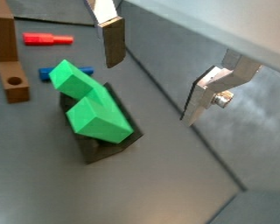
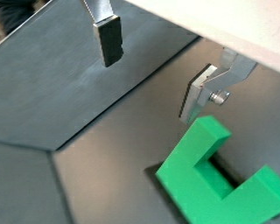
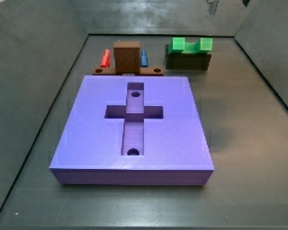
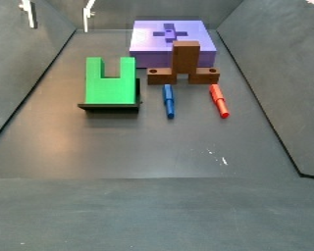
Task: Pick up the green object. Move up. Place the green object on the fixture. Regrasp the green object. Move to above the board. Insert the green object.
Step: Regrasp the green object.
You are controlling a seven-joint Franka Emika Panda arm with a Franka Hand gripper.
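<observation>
The green object (image 3: 189,46) rests on top of the dark fixture (image 3: 189,62) at the far end of the floor, its two prongs pointing up in a side view. Seen from the opposite side, the green object (image 4: 110,78) covers most of the fixture (image 4: 107,105). My gripper (image 4: 58,15) hangs open high above and off to one side of it, with nothing between the fingers (image 1: 112,39). In both wrist views the green object (image 1: 94,109) (image 2: 213,179) lies below and beside the open gripper (image 1: 160,74) (image 2: 154,68). The purple board (image 3: 171,117) with its cross recess lies flat.
A brown block (image 3: 127,57) stands by the board and beside the fixture, with a red piece (image 4: 219,98) and a blue piece (image 4: 168,96) lying next to it. Grey walls (image 3: 261,72) slope up around the floor.
</observation>
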